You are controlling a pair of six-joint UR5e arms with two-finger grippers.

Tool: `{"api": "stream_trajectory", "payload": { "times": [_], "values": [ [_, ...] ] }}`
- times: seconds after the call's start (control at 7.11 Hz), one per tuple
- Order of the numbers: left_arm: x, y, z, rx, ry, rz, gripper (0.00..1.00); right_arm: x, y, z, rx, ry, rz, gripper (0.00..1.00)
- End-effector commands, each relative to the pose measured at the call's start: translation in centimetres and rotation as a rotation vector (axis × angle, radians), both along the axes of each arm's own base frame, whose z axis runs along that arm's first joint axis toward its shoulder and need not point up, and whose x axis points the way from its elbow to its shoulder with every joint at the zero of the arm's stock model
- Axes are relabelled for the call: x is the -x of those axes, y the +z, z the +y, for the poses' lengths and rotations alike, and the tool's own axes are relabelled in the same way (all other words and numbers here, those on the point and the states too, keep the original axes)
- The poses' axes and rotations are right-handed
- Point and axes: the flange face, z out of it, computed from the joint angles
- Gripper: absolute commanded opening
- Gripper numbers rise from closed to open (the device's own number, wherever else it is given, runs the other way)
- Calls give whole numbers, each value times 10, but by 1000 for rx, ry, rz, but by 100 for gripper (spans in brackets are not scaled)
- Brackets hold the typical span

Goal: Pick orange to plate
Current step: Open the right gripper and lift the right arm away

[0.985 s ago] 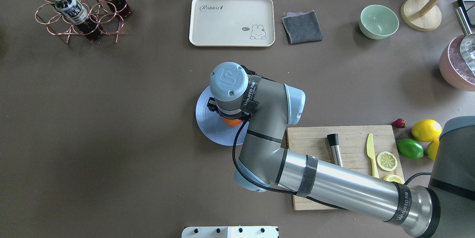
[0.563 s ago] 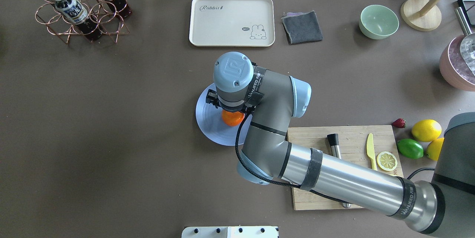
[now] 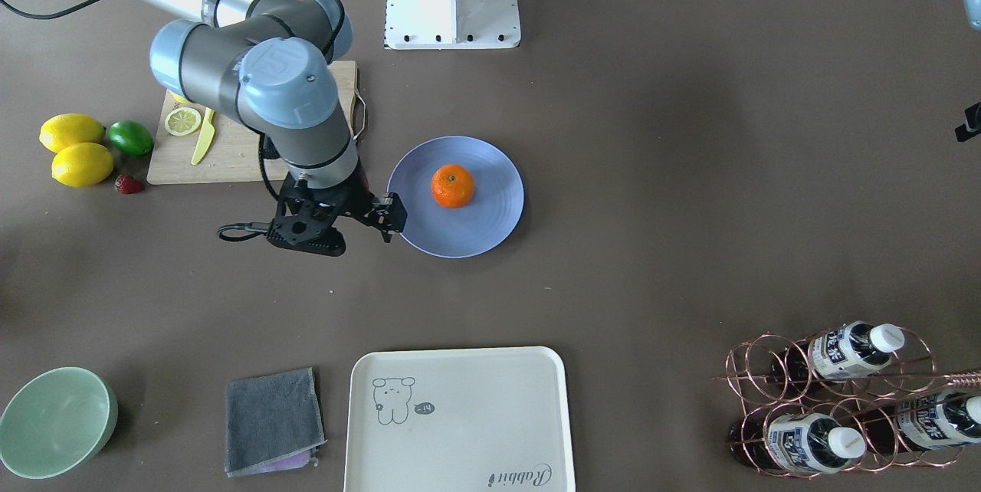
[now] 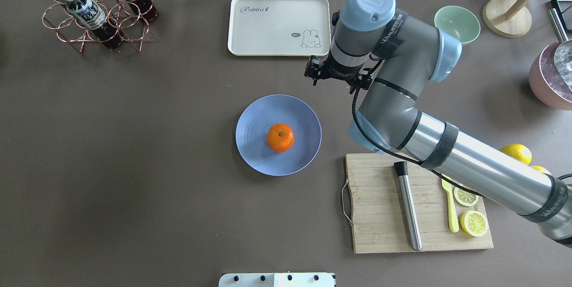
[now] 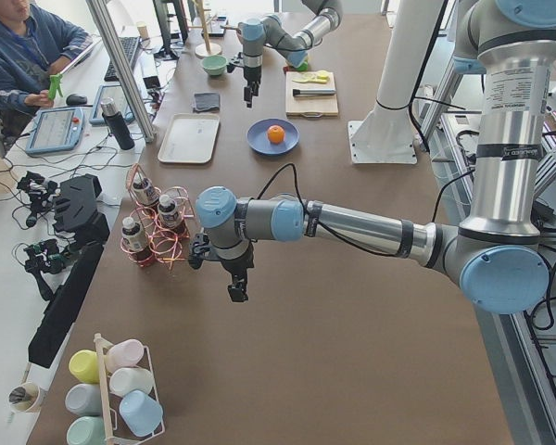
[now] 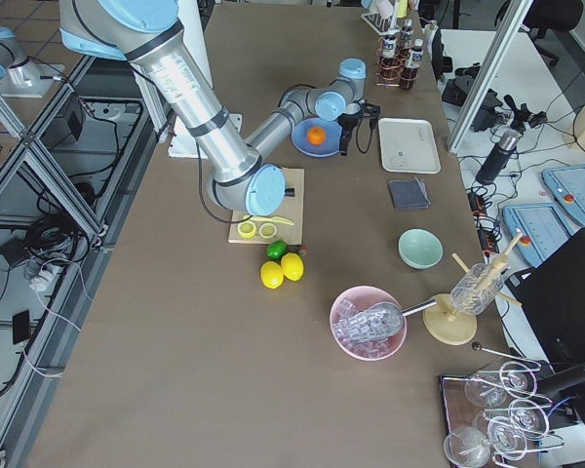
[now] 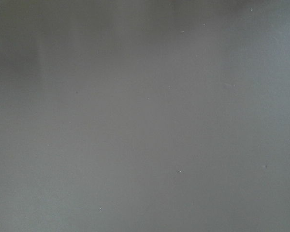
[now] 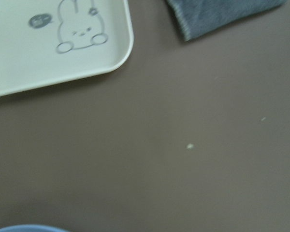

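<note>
The orange sits alone near the middle of the periwinkle-blue plate, stem dimple up; the front-facing view shows the same orange on the plate. My right gripper hangs open and empty above the table beside the plate's rim. From overhead, its wrist covers the right gripper, between the tray and the plate. The right wrist view shows only a sliver of the plate. My left gripper hovers over bare table far away; it is empty, but I cannot tell whether it is open or closed.
A cream tray lies at the back, a grey cloth beside it. A cutting board with a metal rod, a yellow knife and lemon slices lies right of the plate. Lemons, green bowl and bottle rack stand around.
My right gripper has let go of the orange, risen and swung away from over the plate toward the tray and cloth. The orange stays on the plate.
</note>
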Motion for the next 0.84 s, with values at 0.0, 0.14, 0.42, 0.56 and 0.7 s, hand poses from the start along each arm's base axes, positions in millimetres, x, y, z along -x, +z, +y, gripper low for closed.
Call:
{"api": "stream_trajectory", "payload": {
  "times": [0.0, 0.14, 0.42, 0.56, 0.7],
  "values": [
    [18, 2, 1, 5, -34, 3, 98, -165, 120, -23, -138, -152, 59, 100],
    [21, 2, 0, 4, -40, 3, 98, -239, 159, -24, -167, -196, 37, 100],
    [45, 12, 2, -44, -19, 10, 98, -335, 246, -4, -223, -279, 85, 100],
    [62, 20, 5, -66, -10, 11, 98, -389, 290, 14, -231, -306, 102, 100],
    [62, 20, 4, -65, -11, 10, 98, -442, 330, 31, -247, -327, 120, 100]
  ]
}}
